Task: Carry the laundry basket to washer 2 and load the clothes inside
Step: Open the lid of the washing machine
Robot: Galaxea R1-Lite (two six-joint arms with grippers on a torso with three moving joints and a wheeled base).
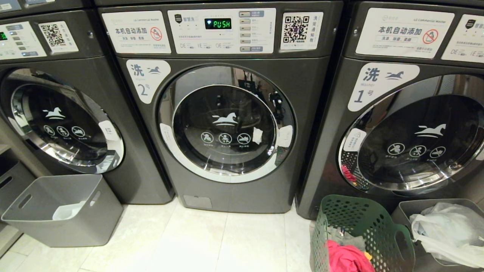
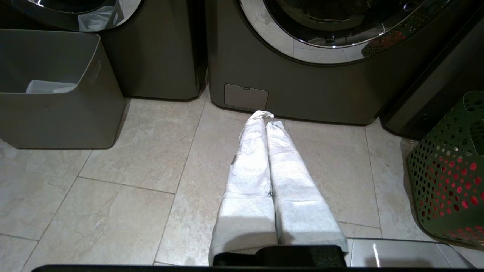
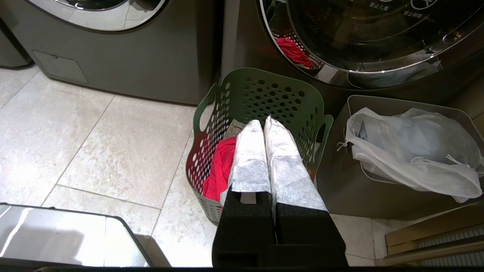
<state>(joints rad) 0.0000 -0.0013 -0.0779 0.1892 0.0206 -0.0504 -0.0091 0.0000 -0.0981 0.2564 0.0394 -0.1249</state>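
Head view: washer 2 [image 1: 227,124] sitting dead centre w/ door shut, display reading PUSH.
Laundry basket [image 1: 363,230] is standing on the floor tiles [image 1: 211,241] at approx 4 o'clock from that door, in front of washer 1 [image 1: 412,139], w/ pink-red garment [image 1: 346,258] lying inside; grey bin w/ white bag [image 1: 450,230] is sitting just beside it at 3 o'clock. Left gripper [image 2: 264,115] is hovering over tiles, fingers pressed together, nothing in them. Right gripper [image 3: 263,121] is hanging above the basket, fingers likewise together, empty.

Laundry basket [image 1: 363,226] before washer 1 [image 1: 401,124], right of washer 2 [image 1: 227,113]
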